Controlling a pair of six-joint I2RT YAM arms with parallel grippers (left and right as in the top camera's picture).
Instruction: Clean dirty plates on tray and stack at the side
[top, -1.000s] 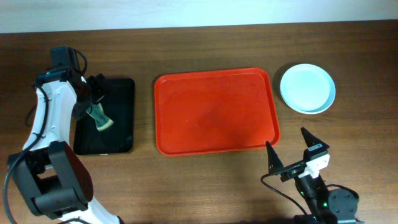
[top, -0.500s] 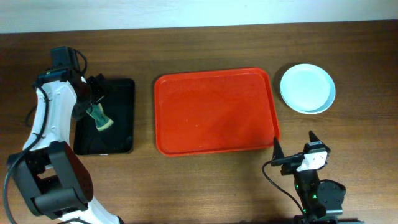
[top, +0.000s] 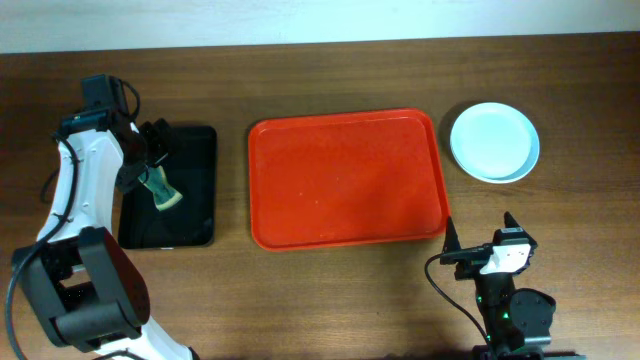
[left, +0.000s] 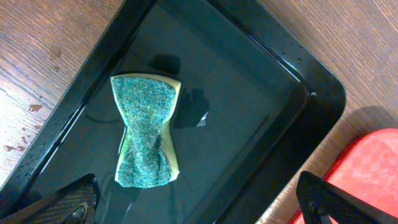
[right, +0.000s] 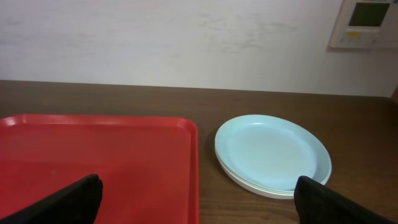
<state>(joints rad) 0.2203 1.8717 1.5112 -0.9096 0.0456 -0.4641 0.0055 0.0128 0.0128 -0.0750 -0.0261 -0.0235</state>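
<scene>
**A:** Where are the plates (right: 272, 152)?

**B:** Stacked near the surface's far right corner, just beside the red tray (top: 345, 180).

**A:** How will they handle?

**B:** Probably light, stiff and slippery, so pinch the raised rim. The right hand (right: 198, 186) gapes wide and empty. So does the left hand (left: 196, 190), over the sponge (left: 147, 140).

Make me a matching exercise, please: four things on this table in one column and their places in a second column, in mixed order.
Things
1. sponge
2. plates
3. red tray
4. black tray

Places
a. middle of the table
b. left part of the table, beside the red tray
c. stacked on the table, right of the red tray
d. lying inside the black tray

Pairs: 1-d, 2-c, 3-a, 4-b
</scene>
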